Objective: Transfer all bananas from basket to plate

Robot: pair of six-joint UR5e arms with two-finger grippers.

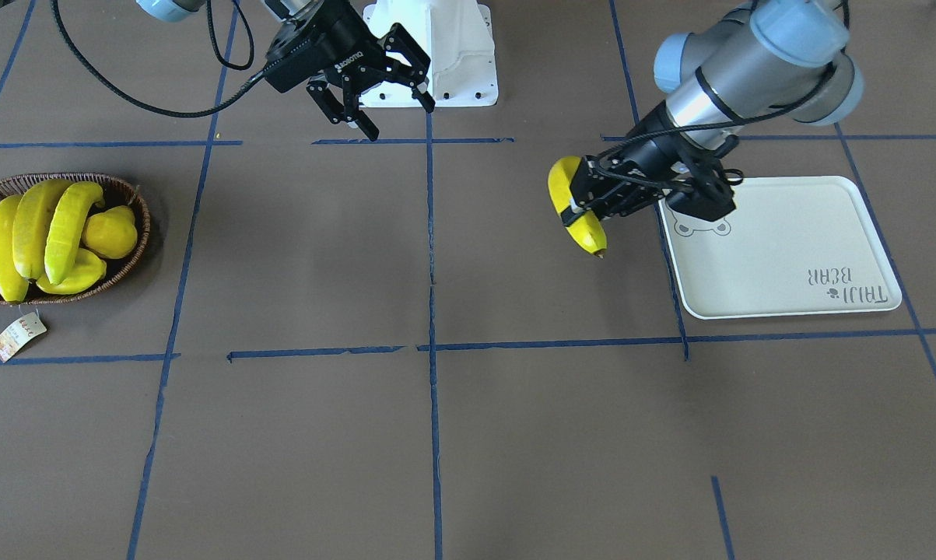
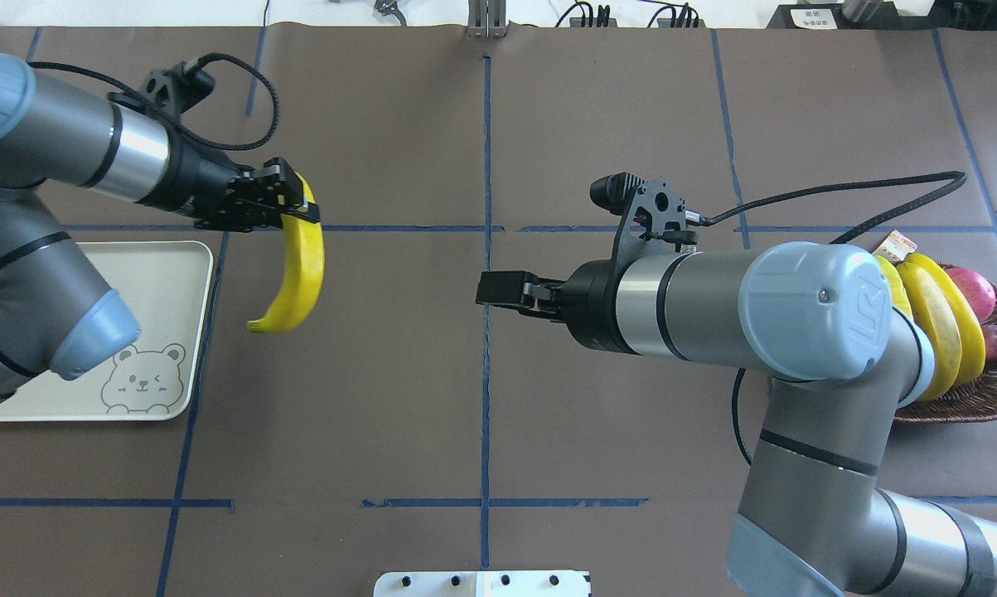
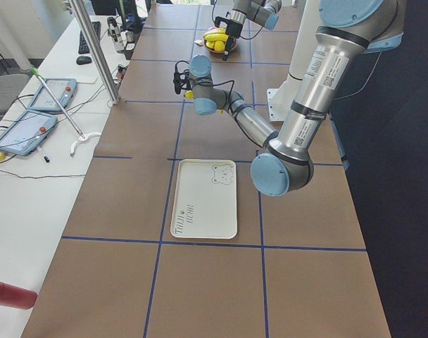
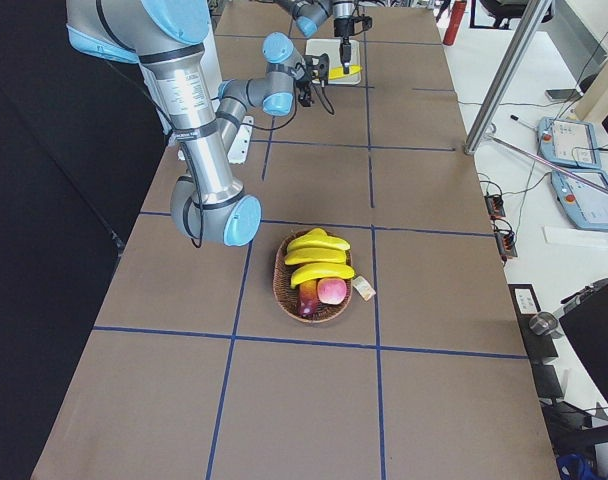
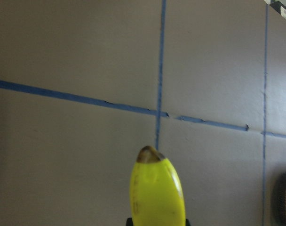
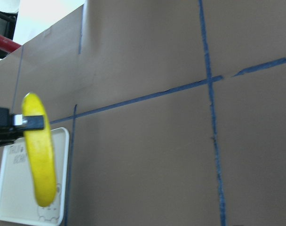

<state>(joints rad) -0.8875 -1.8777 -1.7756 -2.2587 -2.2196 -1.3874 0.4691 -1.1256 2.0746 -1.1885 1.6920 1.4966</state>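
Banana [image 2: 299,274] clamped in the left gripper [image 2: 299,211], held in the air.
Jaws are closed on its upper end, and the fruit hangs above the table [image 2: 399,373], just beside the plate [image 2: 166,274]. Right gripper [image 1: 394,113] is at mid-table, fingers spread and empty. Three bananas [image 1: 67,229] lie in the basket [image 1: 142,225], well apart from the plate.

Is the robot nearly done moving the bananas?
Not nearly. None lie on the plate yet. The left gripper holds one banana in the air beside the plate, not over it. Three bananas wait in the basket, and the right gripper hangs open mid-table, empty.
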